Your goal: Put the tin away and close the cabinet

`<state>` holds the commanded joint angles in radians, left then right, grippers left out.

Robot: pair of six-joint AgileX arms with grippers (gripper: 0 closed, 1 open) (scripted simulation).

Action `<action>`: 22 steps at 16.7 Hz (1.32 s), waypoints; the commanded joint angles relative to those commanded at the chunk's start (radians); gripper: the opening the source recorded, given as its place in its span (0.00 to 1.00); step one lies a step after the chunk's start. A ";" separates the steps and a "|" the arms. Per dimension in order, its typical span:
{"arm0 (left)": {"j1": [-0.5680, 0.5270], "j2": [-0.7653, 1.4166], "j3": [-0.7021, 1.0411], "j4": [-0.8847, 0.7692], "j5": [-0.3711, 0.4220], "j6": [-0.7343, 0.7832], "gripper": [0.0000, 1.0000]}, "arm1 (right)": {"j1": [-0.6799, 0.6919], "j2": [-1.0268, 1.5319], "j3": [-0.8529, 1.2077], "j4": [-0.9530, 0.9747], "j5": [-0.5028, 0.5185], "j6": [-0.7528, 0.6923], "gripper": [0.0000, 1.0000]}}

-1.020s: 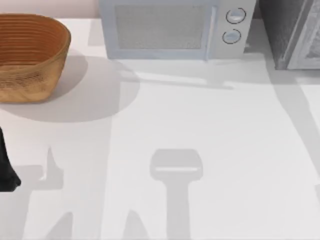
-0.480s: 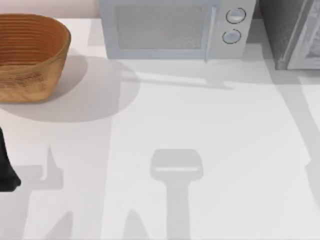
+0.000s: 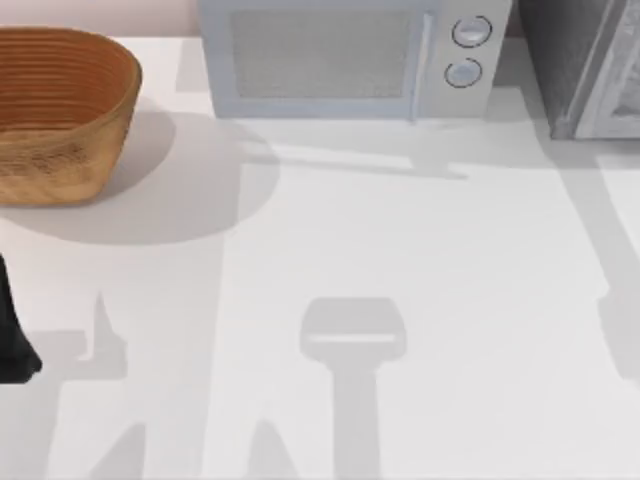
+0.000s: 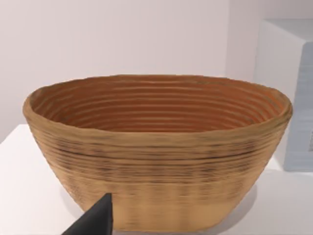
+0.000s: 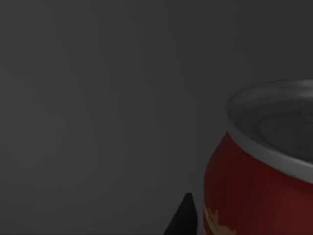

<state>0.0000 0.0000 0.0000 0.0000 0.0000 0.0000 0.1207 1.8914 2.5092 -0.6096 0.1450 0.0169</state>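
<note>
The tin, red with a silver-grey rimmed top, stands upright and very close in the right wrist view, against a dark grey surface. A black piece of my right gripper sits just beside its wall; I cannot tell whether they touch. The cabinet, a dark grey speckled box, stands at the table's back right in the top view. Its pale framed door slants across the picture's right edge. My left arm is parked at the table's left edge, facing the basket.
A woven brown basket sits at the back left. A white microwave with two round knobs stands at the back centre, between basket and cabinet. Arm shadows lie across the white table.
The shadow at the table's right edge has crept inward and up towards the cabinet. The left arm, basket and microwave have not moved.
</note>
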 joint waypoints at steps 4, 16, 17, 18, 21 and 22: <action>0.000 0.000 0.000 0.000 0.000 0.000 1.00 | -0.010 0.095 0.119 -0.035 -0.008 0.001 0.00; 0.000 0.000 0.000 0.000 0.000 0.000 1.00 | -0.023 0.198 0.258 -0.071 -0.022 0.000 0.15; 0.000 0.000 0.000 0.000 0.000 0.000 1.00 | -0.023 0.198 0.258 -0.071 -0.022 0.000 0.23; 0.000 0.000 0.000 0.000 0.000 0.000 1.00 | -0.023 0.198 0.258 -0.071 -0.022 0.000 0.30; 0.000 0.000 0.000 0.000 0.000 0.000 1.00 | -0.023 0.198 0.258 -0.071 -0.022 0.000 0.53; 0.000 0.000 0.000 0.000 0.000 0.000 1.00 | -0.023 0.198 0.258 -0.071 -0.022 0.000 0.60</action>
<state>0.0000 0.0000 0.0000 0.0000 0.0000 0.0000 0.0974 2.0898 2.7674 -0.6802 0.1229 0.0172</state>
